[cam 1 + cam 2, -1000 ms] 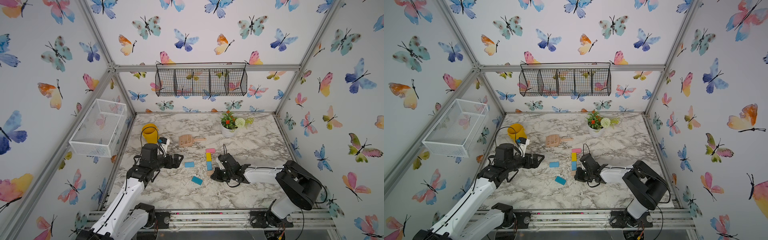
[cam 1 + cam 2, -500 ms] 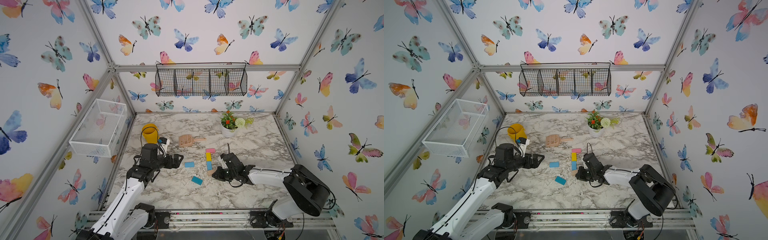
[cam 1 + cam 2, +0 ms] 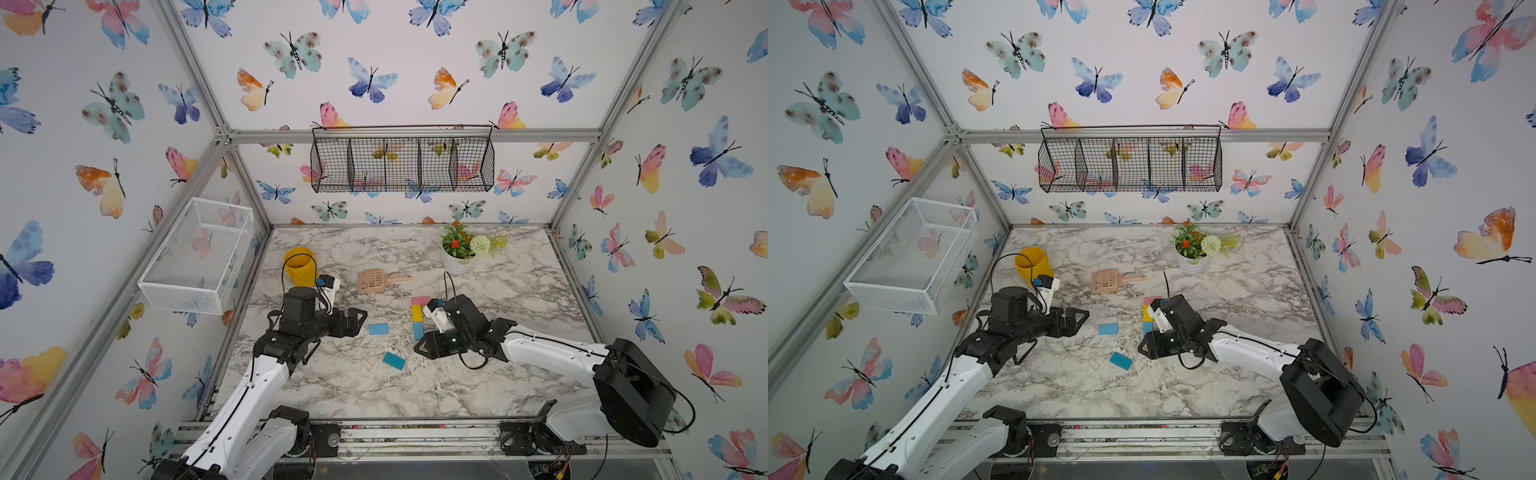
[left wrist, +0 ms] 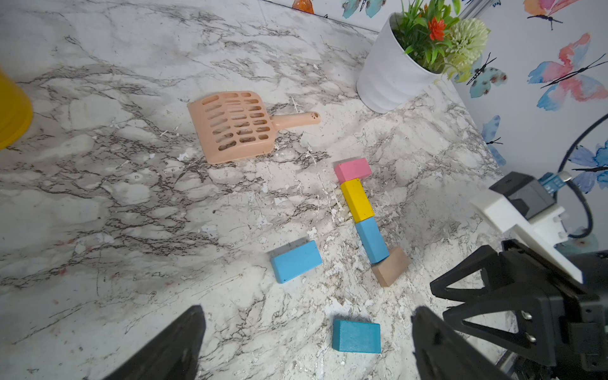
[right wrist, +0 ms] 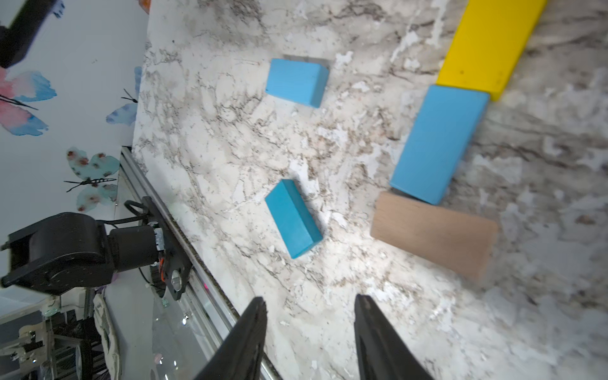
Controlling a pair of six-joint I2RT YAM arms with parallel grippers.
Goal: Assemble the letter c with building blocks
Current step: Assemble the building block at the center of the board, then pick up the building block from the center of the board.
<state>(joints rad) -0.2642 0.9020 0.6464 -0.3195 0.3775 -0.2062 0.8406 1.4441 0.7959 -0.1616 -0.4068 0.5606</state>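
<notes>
- left gripper (image 3: 360, 322) well left of yellow block (image 3: 417, 313), jaws spread wide, empty
- loose light blue block (image 3: 378, 328) left of yellow block; teal block (image 3: 394, 360) nearer front
- pink block (image 3: 420, 300) touches yellow block's far end, second light blue block (image 3: 418, 331) its near end, tan block (image 4: 391, 266) askew beyond
- right gripper (image 5: 311, 297) front-right of yellow block, fingers parted, nothing held

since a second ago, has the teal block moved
No. The teal block lies at the same spot and angle, just as far from the peach scoop in a top view.
</notes>
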